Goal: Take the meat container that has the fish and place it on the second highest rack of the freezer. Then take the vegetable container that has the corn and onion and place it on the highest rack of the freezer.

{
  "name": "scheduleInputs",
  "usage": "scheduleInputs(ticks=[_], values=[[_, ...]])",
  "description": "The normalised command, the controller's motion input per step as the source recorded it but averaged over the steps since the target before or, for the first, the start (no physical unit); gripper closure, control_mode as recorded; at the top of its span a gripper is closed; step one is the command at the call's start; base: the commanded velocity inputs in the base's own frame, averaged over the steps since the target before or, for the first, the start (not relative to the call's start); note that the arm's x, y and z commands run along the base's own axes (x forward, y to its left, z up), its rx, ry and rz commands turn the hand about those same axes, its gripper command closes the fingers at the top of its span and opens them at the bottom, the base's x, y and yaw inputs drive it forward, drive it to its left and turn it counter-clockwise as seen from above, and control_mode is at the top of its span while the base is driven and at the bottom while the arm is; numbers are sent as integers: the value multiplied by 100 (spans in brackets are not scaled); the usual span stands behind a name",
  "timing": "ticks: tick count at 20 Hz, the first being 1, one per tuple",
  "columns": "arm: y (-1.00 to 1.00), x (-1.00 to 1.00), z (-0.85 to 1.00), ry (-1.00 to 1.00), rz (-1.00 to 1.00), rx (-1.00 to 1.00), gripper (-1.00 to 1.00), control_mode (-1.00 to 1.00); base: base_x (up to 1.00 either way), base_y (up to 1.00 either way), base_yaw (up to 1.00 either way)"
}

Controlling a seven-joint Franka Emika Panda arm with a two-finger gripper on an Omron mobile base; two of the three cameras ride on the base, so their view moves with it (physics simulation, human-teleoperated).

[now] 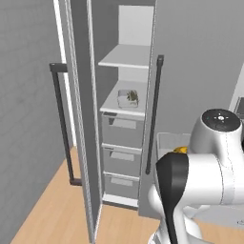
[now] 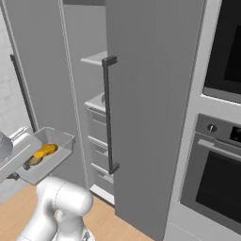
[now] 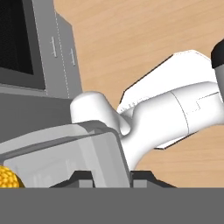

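My gripper is shut on the rim of the clear vegetable container, which hangs level in front of the freezer. In the container lie the yellow corn and the brown onion. The corn also peeks in at the hand view's lower left. The freezer's left door stands open. Its highest rack is bare. On the second highest rack rests the meat container with the dark fish.
Grey drawers stack below the racks. The freezer's shut right door with its dark bar handle stands between the container and the opening. A black-fronted wall oven is to the right. My own arm blocks the lower right.
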Motion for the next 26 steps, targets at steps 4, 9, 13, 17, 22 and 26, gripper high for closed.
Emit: scheduleInputs(ticks=[4, 9, 13, 17, 22, 26], values=[[0, 0, 0, 0, 0, 0, 100, 100, 33, 0, 7], [0, 0, 0, 0, 0, 0, 100, 100, 54, 8, 8], [0, 0, 0, 0, 0, 0, 100, 100, 52, 10, 11], [0, 0, 0, 0, 0, 0, 100, 100, 51, 2, 16], [0, 0, 0, 0, 0, 0, 100, 100, 57, 4, 20], [0, 0, 0, 0, 0, 0, 100, 100, 29, 23, 16]])
